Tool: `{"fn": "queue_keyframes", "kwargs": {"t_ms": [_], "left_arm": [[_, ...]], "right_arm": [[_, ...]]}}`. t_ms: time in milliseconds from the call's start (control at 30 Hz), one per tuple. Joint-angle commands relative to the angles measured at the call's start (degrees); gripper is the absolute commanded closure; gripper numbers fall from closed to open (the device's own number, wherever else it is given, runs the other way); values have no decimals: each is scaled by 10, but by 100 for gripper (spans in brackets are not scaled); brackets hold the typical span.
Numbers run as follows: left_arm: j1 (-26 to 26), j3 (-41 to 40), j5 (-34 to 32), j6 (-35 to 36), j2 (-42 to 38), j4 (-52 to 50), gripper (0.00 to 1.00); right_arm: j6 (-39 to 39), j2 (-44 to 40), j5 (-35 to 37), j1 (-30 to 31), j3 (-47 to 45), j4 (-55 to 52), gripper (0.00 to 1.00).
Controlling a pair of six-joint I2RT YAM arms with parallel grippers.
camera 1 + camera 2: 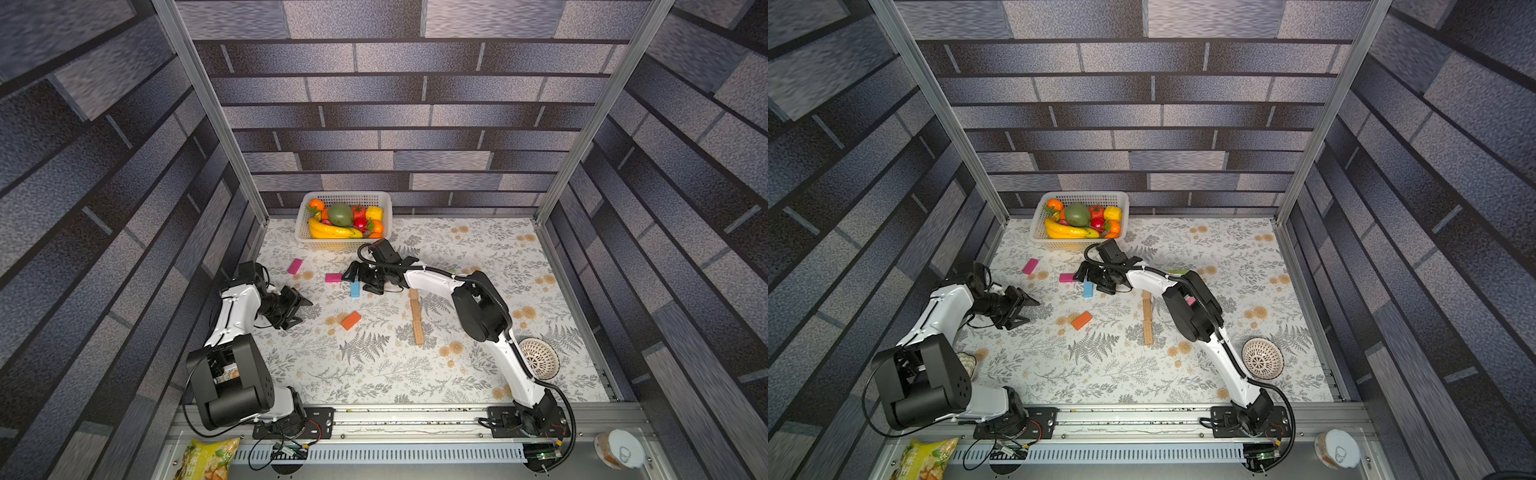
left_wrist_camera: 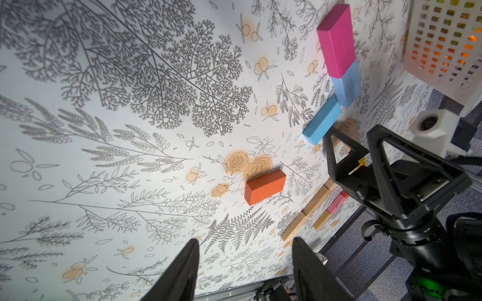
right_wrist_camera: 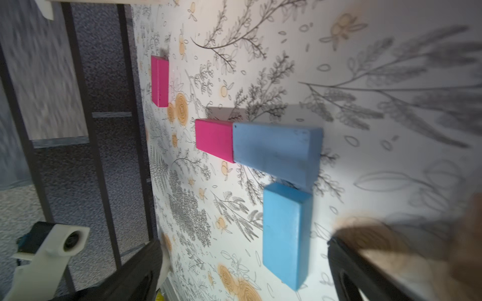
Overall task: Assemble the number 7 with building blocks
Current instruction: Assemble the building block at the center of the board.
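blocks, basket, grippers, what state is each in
right gripper, jaws open, empty
left gripper, jaws open, empty
magenta block, flat, butted to pale blue block
bright blue block, flat, crosswise to pale blue block
orange block, flat, alone
tan blocks, flat, end to end
basket, full of fruit

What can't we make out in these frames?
- Pale blue block: in both top views, covered by the right hand.
- Pink block beside the tan row: left wrist view, partly behind the right hand.
- Tan blur: right wrist view, too blurred to identify.
- Basket: left wrist view, cut off by the edge.
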Motion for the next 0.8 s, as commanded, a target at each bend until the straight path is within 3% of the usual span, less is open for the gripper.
{"fn": "queue_keyframes", "kwargs": {"t_ms": [0, 167, 567, 767], "left_arm": [[5, 12, 3, 18, 2, -17, 41], [5, 6, 7, 15, 1, -7, 41], [17, -14, 12, 12, -29, -10, 41], [19, -9, 12, 15, -29, -16, 41]], "right_arm": [[-27, -77, 43, 8, -42, -39, 0], [3, -128, 28, 19, -103, -8, 0], [89, -85, 3, 74, -88, 68, 0], [148, -75, 36, 84, -126, 122, 0]]}}
